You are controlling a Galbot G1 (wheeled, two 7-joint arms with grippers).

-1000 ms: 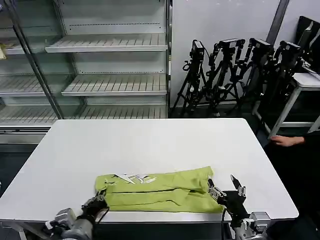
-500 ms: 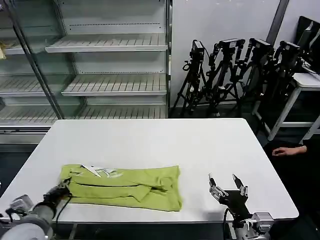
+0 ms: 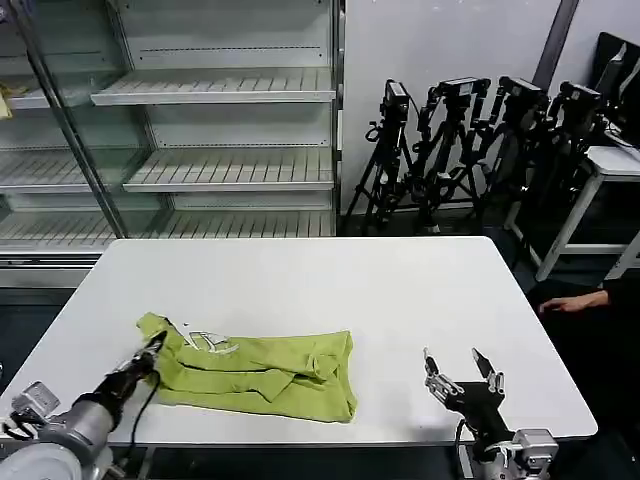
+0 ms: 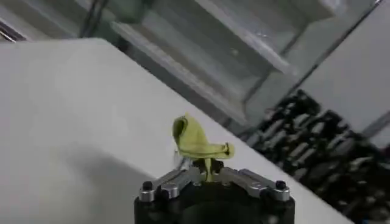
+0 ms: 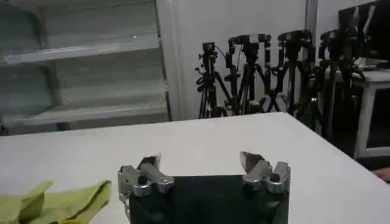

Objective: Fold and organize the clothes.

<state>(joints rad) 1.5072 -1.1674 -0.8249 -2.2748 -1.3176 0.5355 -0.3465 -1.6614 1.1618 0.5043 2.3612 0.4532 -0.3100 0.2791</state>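
The left gripper [image 3: 152,352] was clamped on the left end of the T-shirt [image 3: 262,373], lifting that end slightly (a fold of green cloth poked up between its fingers [image 4: 177,178]). The shirt lay folded lengthwise near the white table's [image 3: 300,280] front edge. The right gripper [image 3: 462,372], fingers apart, hovered well right of the shirt.
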